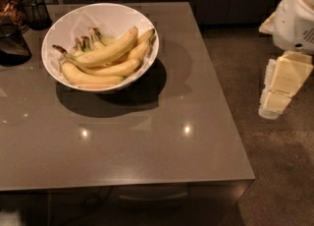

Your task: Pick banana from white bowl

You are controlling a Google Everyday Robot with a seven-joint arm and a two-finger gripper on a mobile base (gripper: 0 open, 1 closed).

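The white bowl (pixel 128 17) stands on the far left part of the grey-brown table (pixel 162 156). It holds several yellow bananas. The banana (pixel 107 50), the longest one, lies across the top of the pile, with its thin dark stem pointing left. My gripper (pixel 274 106), cream-coloured, hangs off the table's right side above the floor. It is far to the right of the bowl and holds nothing.
A dark wire-mesh cup (pixel 35 13) stands at the table's far left corner. A dark container (pixel 12 45) and a glass jar (pixel 9 4) are beside it. The table's right edge (pixel 230 112) drops to a brown floor (pixel 274 171). Dark cabinets line the back.
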